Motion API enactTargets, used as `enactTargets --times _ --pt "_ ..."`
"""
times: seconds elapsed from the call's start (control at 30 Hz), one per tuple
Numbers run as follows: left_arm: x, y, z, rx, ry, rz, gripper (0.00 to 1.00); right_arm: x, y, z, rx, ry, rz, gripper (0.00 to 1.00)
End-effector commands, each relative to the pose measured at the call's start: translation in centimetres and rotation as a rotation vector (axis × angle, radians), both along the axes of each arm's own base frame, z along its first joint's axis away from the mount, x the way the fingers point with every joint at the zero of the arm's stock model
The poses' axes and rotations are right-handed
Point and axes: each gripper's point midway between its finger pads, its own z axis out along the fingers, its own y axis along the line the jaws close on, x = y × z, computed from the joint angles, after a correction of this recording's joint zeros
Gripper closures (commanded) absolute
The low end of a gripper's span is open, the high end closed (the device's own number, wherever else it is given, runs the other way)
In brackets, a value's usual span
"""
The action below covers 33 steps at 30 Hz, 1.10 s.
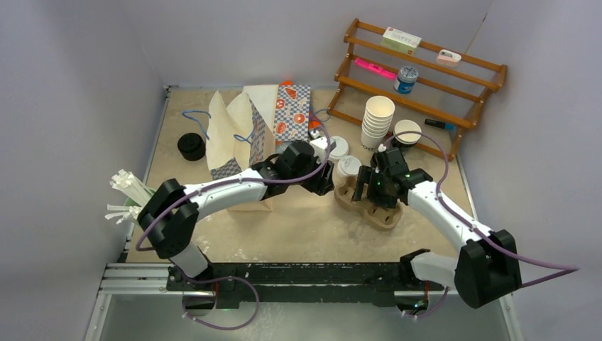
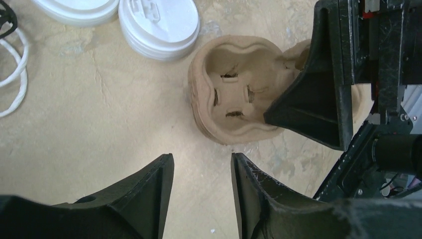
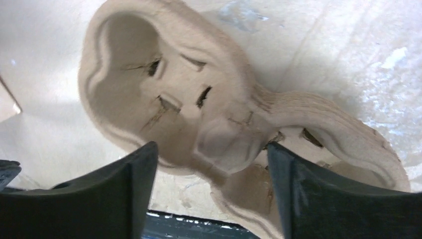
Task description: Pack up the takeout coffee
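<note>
My left pincer (image 2: 201, 159) hangs low over the sandy tabletop (image 1: 298, 227) with its two black fingers apart and only bare table showing in the gap. It is holding nothing. Just ahead of it lies the moulded pulp cup carrier (image 2: 234, 102), and the round well facing me has nothing standing in it. The carrier's edge looks layered, as though several are nested together. My right pincer (image 3: 211, 147) is spread wide and set astride the narrow waist between the carrier's wells, one finger on each side. I cannot tell whether its tips actually touch the pulp. From my left wrist I see one of those right fingers (image 2: 308, 99) coming down at the near well's right rim. Two piles of white sip lids (image 2: 159, 25) sit just beyond the carrier. Farther back stand the patterned paper bags (image 1: 238, 138), the stack of lidless white cups (image 1: 376, 121) and the wooden rack (image 1: 426, 78). I cannot make out the takeout coffee itself. A black round thing (image 1: 190, 146) sits left of the bags, well apart from both pincers, and I cannot say whether it is a lidded cup.
</note>
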Motion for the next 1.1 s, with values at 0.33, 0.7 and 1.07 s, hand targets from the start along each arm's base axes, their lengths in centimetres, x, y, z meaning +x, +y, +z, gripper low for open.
enactTargets --times 0.33,0.7,1.07 --pt "-0.4 1.8 2.2 -0.186 -0.053 0.057 0.54 3.8 2.4 7.6 0.047 -0.257 0.183 0.26" --pt "0.6 2.4 1.9 -0.19 -0.074 0.103 0.55 4.0 7.1 5.6 -0.087 -0.227 0.333 0.39" --pt "0.6 1.9 0.9 -0.18 -0.049 0.085 0.63 3.5 8.8 3.4 -0.124 -0.18 0.386 0.55"
